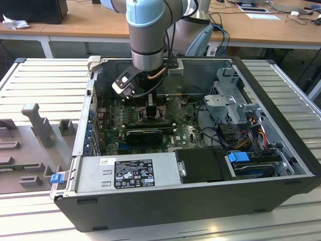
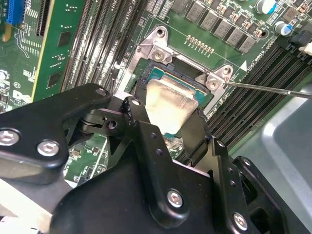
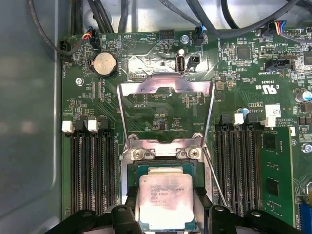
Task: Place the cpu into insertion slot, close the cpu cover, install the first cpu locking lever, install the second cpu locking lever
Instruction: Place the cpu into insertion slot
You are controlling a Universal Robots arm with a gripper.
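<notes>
Gripping the cpu [image 3: 165, 195] by two opposite edges, the gripper [image 1: 153, 105] hangs inside the open computer case [image 1: 175, 206], close to the middle of the exterior view. The long black card [image 1: 145, 134] lies at six o'clock from it. In both wrist views the chip sits between the black fingers [image 2: 195, 127], level over or already in the insertion slot [image 2: 155, 48]; I cannot tell whether it is fully seated. The cpu cover [image 3: 165, 84] is swung open and lies back on its hinge, clear of the chip.

To my eye, doing this step well means keeping the chip flat, its four edges parallel to the socket rim. It should go straight down without sliding sideways, and the grip should be let go only once it rests evenly.

Counting what I see:
- one cpu
- one socket
- one cover
- two fingers
- two thin lever rods [image 2: 273, 88] beside the socket
- two banks of memory slots [image 3: 92, 170] flanking it
- one coin cell [image 3: 105, 63]
</notes>
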